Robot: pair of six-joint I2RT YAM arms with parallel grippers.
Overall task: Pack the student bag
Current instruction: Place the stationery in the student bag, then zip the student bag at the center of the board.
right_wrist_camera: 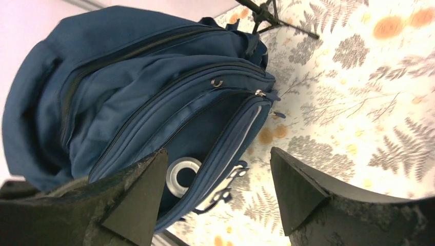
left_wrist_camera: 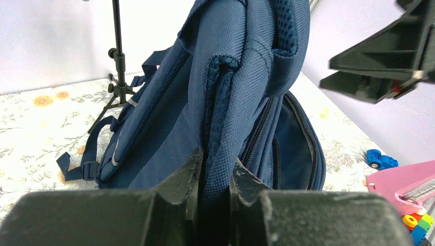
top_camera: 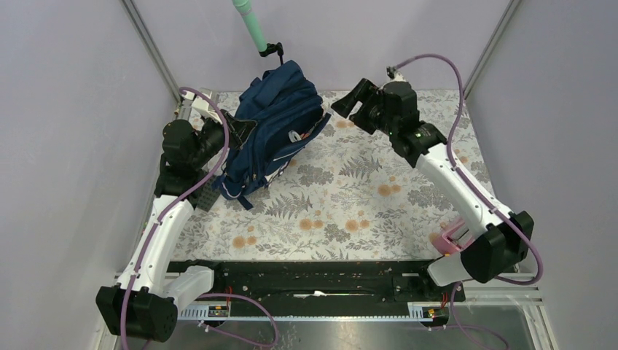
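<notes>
Left pincer (left_wrist_camera: 216, 165) pinches the student bag (left_wrist_camera: 169, 118); right pincer (right_wrist_camera: 218, 154) gapes wide beside it.

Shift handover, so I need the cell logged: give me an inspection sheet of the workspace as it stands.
Surface: floral table cover, flat.
Job's things: student bag propped upright far left, front pocket unzipped, white ring roll inside.
Clutter: pink tray, blue toy car, coloured blocks at the right side.
Tools: left tool shut on the bag's padded edge; right tool open, empty, facing the pocket.
Cables: purple cables along both arms.
Surroundings: plain walls; green pole with black clip above the bag.
</notes>
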